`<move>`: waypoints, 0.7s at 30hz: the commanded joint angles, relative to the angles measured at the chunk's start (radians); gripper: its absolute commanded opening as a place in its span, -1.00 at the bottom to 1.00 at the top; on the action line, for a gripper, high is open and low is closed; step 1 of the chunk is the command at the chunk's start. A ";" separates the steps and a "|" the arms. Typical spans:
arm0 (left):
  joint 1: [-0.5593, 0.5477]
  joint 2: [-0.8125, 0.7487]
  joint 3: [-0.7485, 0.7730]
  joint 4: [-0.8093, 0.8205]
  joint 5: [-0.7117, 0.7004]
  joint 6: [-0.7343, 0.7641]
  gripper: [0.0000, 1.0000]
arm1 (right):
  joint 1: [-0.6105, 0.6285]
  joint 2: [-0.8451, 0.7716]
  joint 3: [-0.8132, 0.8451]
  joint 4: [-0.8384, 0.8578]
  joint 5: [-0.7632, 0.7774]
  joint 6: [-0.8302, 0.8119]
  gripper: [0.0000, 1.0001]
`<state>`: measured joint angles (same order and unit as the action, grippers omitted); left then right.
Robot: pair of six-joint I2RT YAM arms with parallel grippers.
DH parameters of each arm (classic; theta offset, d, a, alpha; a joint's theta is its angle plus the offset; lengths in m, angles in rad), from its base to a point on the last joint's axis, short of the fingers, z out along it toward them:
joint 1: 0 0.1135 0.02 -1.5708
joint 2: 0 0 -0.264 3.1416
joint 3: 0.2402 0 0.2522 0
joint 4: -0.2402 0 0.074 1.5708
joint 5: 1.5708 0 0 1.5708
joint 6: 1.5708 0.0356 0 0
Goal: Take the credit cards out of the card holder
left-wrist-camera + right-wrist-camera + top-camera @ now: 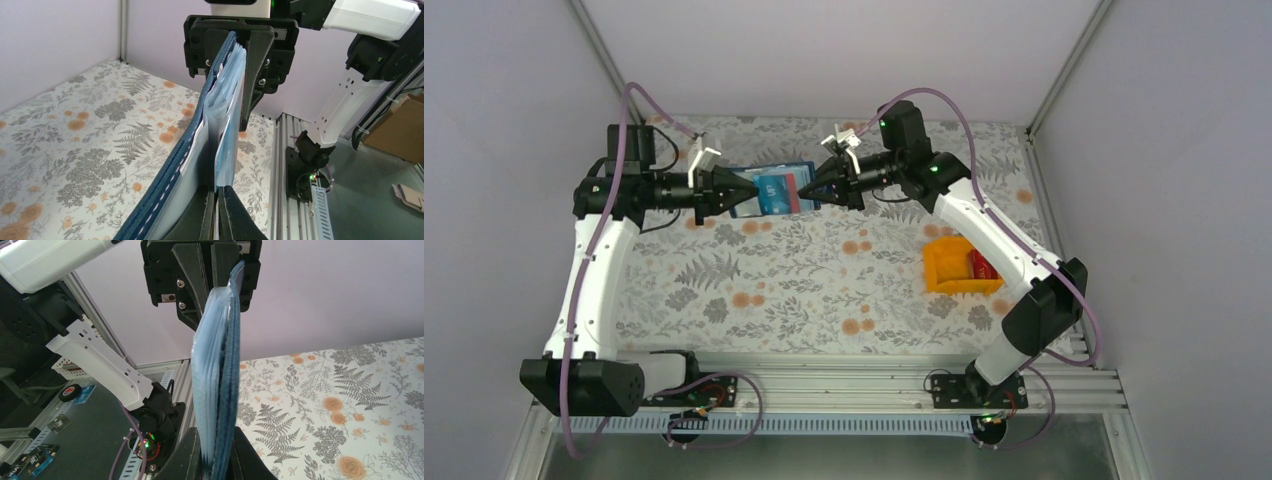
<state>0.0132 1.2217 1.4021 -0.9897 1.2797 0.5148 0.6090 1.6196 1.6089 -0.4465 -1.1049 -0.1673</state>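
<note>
Card holder [774,190] hangs above the bench [804,300] between both arms. Left jaws are slightly open at a card and right jaws are clamped tight on one end. Extraction appears under way; next, one side must regrip a card edge and draw it clear.

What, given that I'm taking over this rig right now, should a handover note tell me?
Left end effector: slightly open at a card in the holder.
Right end effector: shut on one end of the card holder. The holder hangs on edge between the two, above the table.
Cards: a blue card shows in the holder; how many more sit inside cannot be told. Something red lies in the orange bin.
Done: seemingly no card is out yet.
Left: pull out every card in the holder.
</note>
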 commanded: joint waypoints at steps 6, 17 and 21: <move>-0.040 -0.002 -0.018 0.069 0.014 -0.036 -0.60 | 0.001 -0.025 0.016 -0.007 -0.070 -0.008 -0.92; -0.047 -0.015 -0.037 0.054 -0.042 -0.001 -0.95 | 0.000 -0.028 0.010 -0.004 -0.004 0.000 -0.92; -0.025 0.011 -0.066 0.151 -0.172 -0.105 -0.95 | -0.017 0.013 0.021 0.032 0.197 0.124 -0.92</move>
<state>-0.0296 1.2201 1.3621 -0.9192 1.2140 0.4686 0.6056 1.6196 1.6089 -0.4576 -1.0630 -0.1459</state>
